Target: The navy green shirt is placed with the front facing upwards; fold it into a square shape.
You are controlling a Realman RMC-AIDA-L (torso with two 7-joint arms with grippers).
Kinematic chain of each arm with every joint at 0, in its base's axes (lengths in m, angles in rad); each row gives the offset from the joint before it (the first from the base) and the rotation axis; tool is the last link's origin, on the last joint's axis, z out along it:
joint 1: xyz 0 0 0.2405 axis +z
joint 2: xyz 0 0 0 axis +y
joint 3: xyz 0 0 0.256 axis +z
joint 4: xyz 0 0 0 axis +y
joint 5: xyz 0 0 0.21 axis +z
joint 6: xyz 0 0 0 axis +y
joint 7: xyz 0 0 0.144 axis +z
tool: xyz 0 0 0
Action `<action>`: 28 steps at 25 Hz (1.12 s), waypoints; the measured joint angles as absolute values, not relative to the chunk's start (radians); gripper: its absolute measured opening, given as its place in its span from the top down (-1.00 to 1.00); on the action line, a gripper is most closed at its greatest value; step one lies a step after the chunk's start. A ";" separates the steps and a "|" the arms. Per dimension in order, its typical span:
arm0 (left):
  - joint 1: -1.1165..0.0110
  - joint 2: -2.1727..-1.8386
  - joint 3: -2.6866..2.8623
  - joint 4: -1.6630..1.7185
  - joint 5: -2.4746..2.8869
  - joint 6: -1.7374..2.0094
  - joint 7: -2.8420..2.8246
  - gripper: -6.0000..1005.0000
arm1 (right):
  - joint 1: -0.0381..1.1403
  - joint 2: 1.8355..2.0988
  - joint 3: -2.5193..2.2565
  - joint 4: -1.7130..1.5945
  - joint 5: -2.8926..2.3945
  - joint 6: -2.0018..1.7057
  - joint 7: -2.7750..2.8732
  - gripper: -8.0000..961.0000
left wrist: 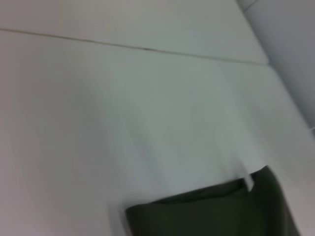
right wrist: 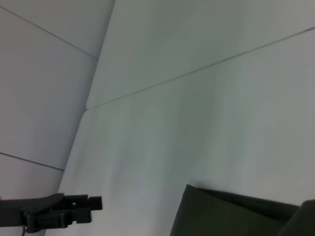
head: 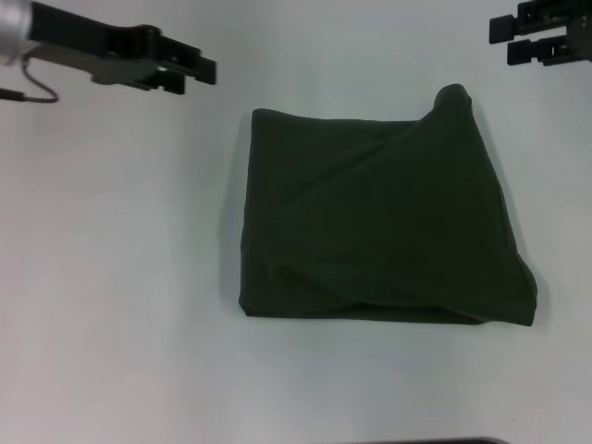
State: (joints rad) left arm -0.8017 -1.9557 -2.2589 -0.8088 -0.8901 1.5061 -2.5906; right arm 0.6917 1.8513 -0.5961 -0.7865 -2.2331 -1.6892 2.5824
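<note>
The navy green shirt [head: 379,222] lies folded into a rough square on the white table [head: 111,277]. The left tool [head: 190,69] and the right tool [head: 518,42] hang apart from it, holding nothing; the right one's fingers are partly parted; whether the left one's fingers are parted I cannot tell.

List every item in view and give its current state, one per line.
navy green shirt: folded into a rough square, plain side up, one far corner bunched upward, lying free on the table.
left pincer: raised off the shirt to its far left, holding nothing.
right pincer: raised beyond the shirt's far right corner, holding nothing.
table: white, bearing the shirt.
</note>
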 joint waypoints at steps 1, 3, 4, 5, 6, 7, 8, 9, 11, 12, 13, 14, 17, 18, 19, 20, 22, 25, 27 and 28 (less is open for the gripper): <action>-0.817 -1.964 -2.240 -0.805 -0.867 1.485 -2.592 -0.14 | 0.686 1.851 -0.596 -0.787 -2.233 -1.690 2.582 -0.27; -0.842 -1.980 -2.198 -0.802 -0.821 1.450 -2.609 -0.14 | 0.678 1.851 -0.596 -0.788 -2.233 -1.690 2.580 -0.27; -0.855 -1.990 -2.180 -0.799 -0.790 1.431 -2.623 -0.14 | 0.673 1.851 -0.595 -0.789 -2.233 -1.689 2.579 -0.27; -0.866 -1.999 -2.169 -0.797 -0.765 1.418 -2.633 -0.14 | 0.670 1.851 -0.595 -0.788 -2.233 -1.689 2.577 -0.27; -0.875 -2.008 -2.162 -0.796 -0.744 1.407 -2.643 -0.14 | 0.668 1.851 -0.594 -0.786 -2.233 -1.687 2.576 -0.27; -0.886 -2.020 -2.158 -0.795 -0.727 1.399 -2.648 -0.14 | 0.665 1.851 -0.594 -0.784 -2.232 -1.686 2.573 -0.27; -0.895 -2.030 -2.156 -0.794 -0.714 1.392 -2.652 -0.14 | 0.662 1.851 -0.594 -0.783 -2.232 -1.685 2.571 -0.27; -0.904 -2.039 -2.154 -0.791 -0.704 1.387 -2.654 -0.14 | 0.662 1.851 -0.594 -0.783 -2.232 -1.685 2.570 -0.27; -0.922 -2.049 -2.154 -0.776 -0.688 1.372 -2.666 -0.14 | 0.661 1.850 -0.594 -0.783 -2.232 -1.684 2.570 -0.27; -0.932 -2.053 -2.153 -0.765 -0.676 1.359 -2.676 -0.14 | 0.660 1.850 -0.594 -0.783 -2.232 -1.684 2.570 -0.27; -0.936 -2.055 -2.153 -0.761 -0.670 1.353 -2.681 -0.14 | 0.660 1.849 -0.594 -0.782 -2.232 -1.684 2.570 -0.26; -0.943 -2.061 -2.153 -0.752 -0.656 1.339 -2.689 -0.14 | 0.660 1.849 -0.594 -0.782 -2.232 -1.684 2.570 -0.26; -0.955 -2.081 -2.147 -0.743 -0.623 1.310 -2.696 -0.14 | 0.660 1.848 -0.593 -0.782 -2.232 -1.684 2.569 -0.26; -0.957 -2.087 -2.143 -0.743 -0.614 1.300 -2.699 -0.14 | 0.660 1.848 -0.593 -0.782 -2.232 -1.684 2.569 -0.26; -0.959 -2.093 -2.138 -0.743 -0.603 1.287 -2.704 -0.14 | 0.660 1.848 -0.593 -0.782 -2.232 -1.684 2.569 -0.26; -0.961 -2.098 -2.132 -0.742 -0.596 1.276 -2.708 -0.14 | 0.659 1.848 -0.592 -0.782 -2.232 -1.684 2.569 -0.26; -0.967 -2.109 -2.118 -0.741 -0.583 1.250 -2.718 -0.14 | 0.658 1.848 -0.592 -0.781 -2.232 -1.684 2.569 -0.26; -0.984 -2.123 -2.111 -0.726 -0.564 1.224 -2.720 -0.15 | 0.658 1.849 -0.592 -0.781 -2.232 -1.684 2.569 -0.26; -0.999 -2.125 -2.107 -0.699 -0.552 1.217 -2.721 -0.15 | 0.657 1.849 -0.592 -0.781 -2.232 -1.684 2.569 -0.26; -1.009 -2.125 -2.106 -0.679 -0.547 1.219 -2.721 -0.15 | 0.656 1.850 -0.592 -0.781 -2.232 -1.684 2.569 -0.26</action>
